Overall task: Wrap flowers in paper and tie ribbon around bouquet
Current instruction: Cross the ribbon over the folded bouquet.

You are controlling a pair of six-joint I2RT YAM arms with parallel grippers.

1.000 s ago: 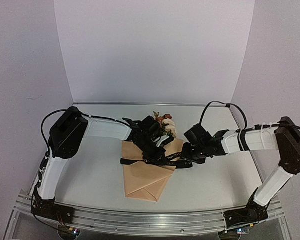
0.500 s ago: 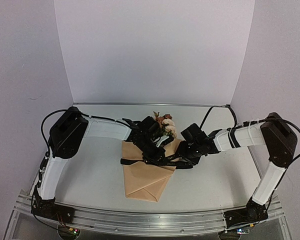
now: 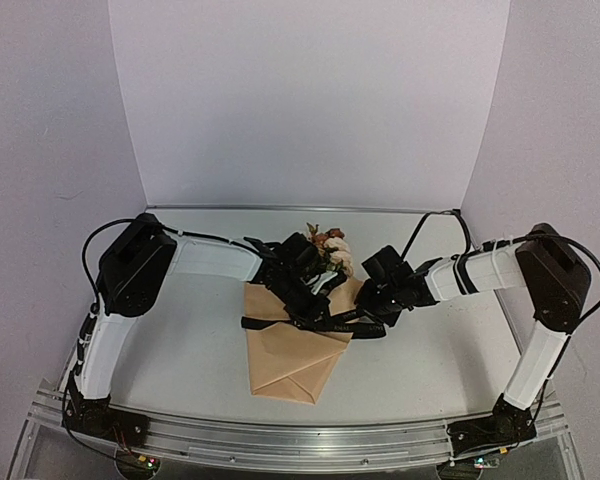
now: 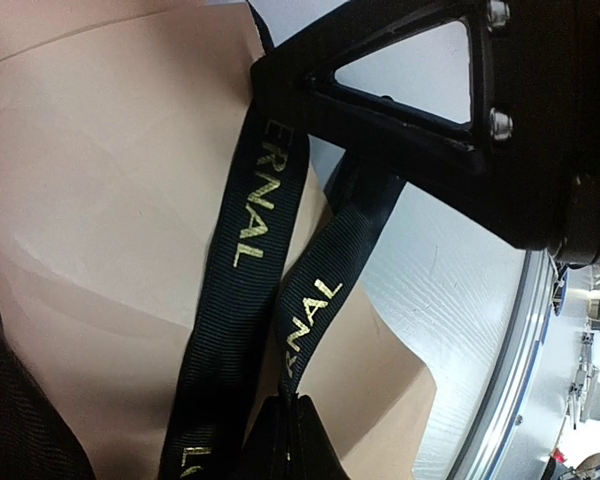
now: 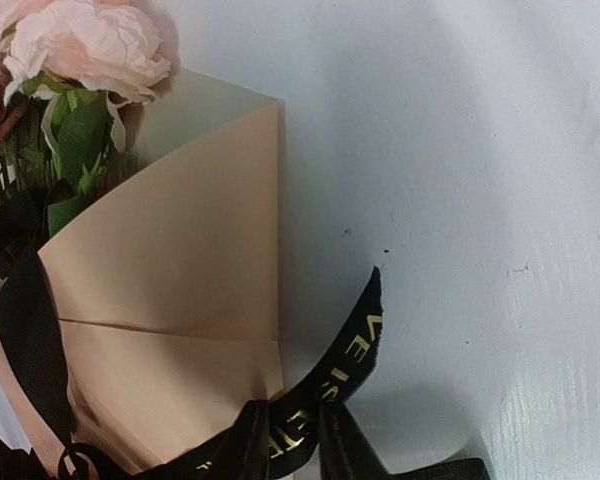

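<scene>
Bouquet (image 3: 298, 352), a slim tan paper cone of pink and cream blooms, lies mid-scene on the worktop (image 3: 180, 345). The left gripper (image 3: 313, 316) pinches the black lettered satin ribbon (image 4: 252, 240) taut, jaws shut; whether the right gripper (image 3: 368, 317) has hold, can't tell.

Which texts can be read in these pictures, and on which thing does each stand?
"ERNAL", gold letters on the ribbon, left wrist view.
"NAL", on its second strand there; start hidden.
"LO", at the first strand's lower end, cut off.
"VE IS", same ribbon, right wrist view; next letters creased, unreadable.
Top view: nothing legible.
</scene>
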